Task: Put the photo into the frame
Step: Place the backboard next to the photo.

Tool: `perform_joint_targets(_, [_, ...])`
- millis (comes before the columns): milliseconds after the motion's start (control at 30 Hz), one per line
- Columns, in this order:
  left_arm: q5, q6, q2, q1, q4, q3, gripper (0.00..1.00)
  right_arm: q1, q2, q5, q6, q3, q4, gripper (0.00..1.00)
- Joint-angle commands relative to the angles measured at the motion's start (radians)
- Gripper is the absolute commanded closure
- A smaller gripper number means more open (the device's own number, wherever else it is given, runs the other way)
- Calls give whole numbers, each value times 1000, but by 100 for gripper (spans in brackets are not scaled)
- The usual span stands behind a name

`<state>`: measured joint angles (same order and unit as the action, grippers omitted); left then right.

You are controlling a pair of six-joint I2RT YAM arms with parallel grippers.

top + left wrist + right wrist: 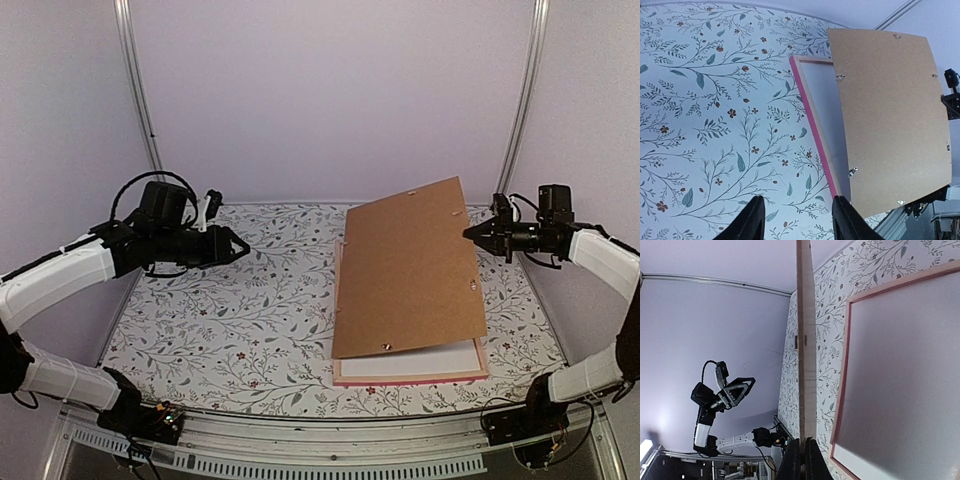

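**Back propped up, frame waiting**

Photo seemingly in the frame already, white back up. The frame [816, 125] lies flat on the surface [230, 320], only white showing inside. Over it the right pincer [470, 232], clamped on the backing board [405, 270], holds that board tilted up. Left of the frame the left pincer [243, 247] hangs half-open, empty — likely the right one must lower the board next.

Bright, even, soft light, faint shadows, lilac cast, wrist views bowed at edges, right hand [801, 444] dark
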<state>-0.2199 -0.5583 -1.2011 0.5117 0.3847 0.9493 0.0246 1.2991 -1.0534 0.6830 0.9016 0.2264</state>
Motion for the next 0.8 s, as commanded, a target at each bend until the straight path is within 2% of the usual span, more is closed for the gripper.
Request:
perform_joint_targets(0, [-27,-2,-28,-9,-35,4,51,67,-36,-93,-245,68,313,100])
perform_joint_targets(100, [-32,-2,-36,-8,-37,7,51,96,-38,-85,-334,64,385,100])
perform_joint_targets(233, [-30,-1,-43,-8,-44,0,51,114,-33,-87,-368,29,384,100])
perform_joint_targets(767, [-29,-4,-47,-7,-47,-9,51,116,131,-227,-347,4,216,100])
